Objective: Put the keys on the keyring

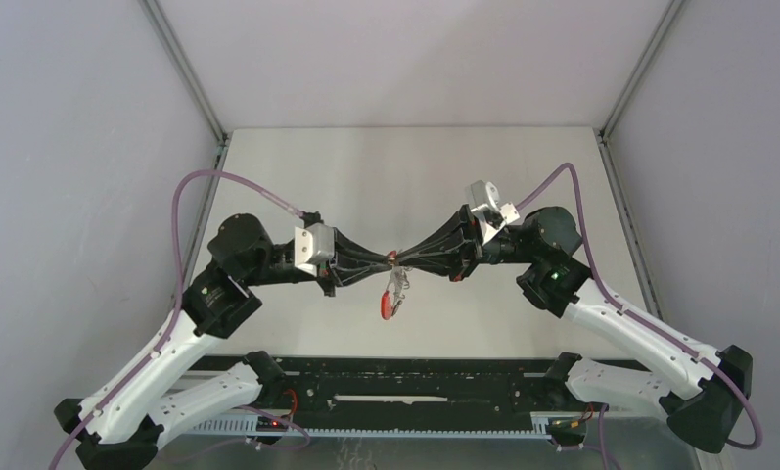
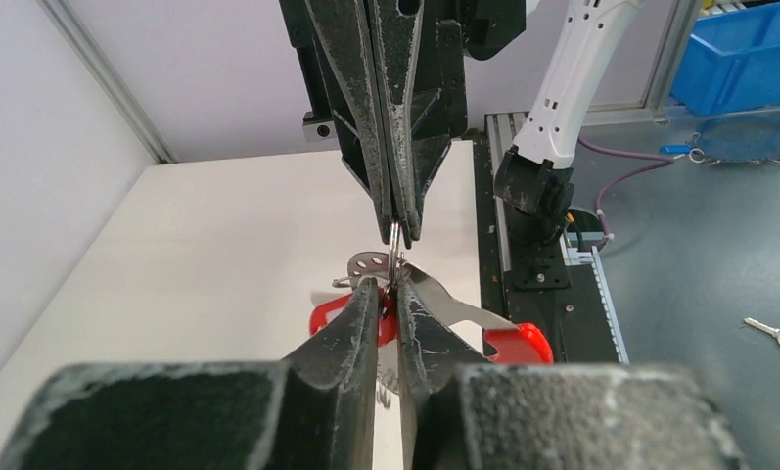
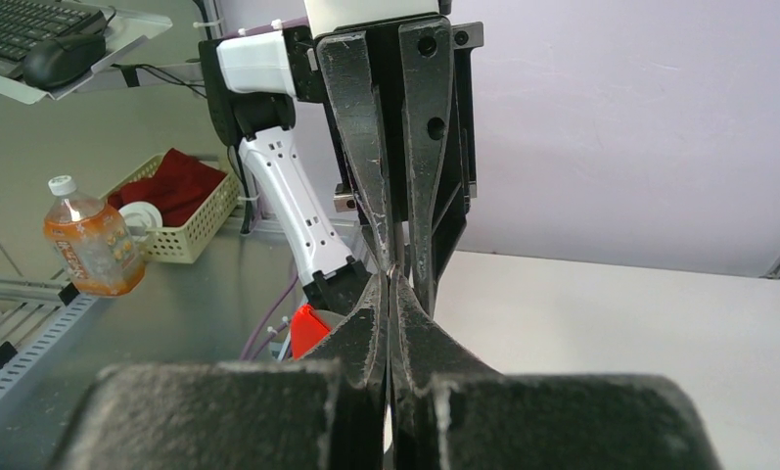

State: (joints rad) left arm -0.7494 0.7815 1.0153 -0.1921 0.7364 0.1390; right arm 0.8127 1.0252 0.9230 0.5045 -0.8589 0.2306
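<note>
From above, the left gripper and the right gripper meet tip to tip over the middle of the worktop. The bunch dangles just below that meeting point: the silvery keys uppermost and a red piece lowest. At this size I cannot tell whether the red piece is a key tag or part of the keyring. In the left wrist view, the right gripper comes down from the top with its jaws pressed together on a small wire ring. Just under it, the left gripper has its jaws drawn close, leaving only a narrow slit. The ring runs down into that slit, but whether the jaws actually pinch anything cannot be told. A perforated metal tab sticks out to the left of the ring and a flat key blade slants off to the right. Red plastic shows on both sides of the left fingers, above the pale worktop. In the right wrist view, the right gripper is pressed tight and meets the left gripper head on. The metal between the tips is hidden. Only a red corner peeks out to the left of the fingers.
</note>
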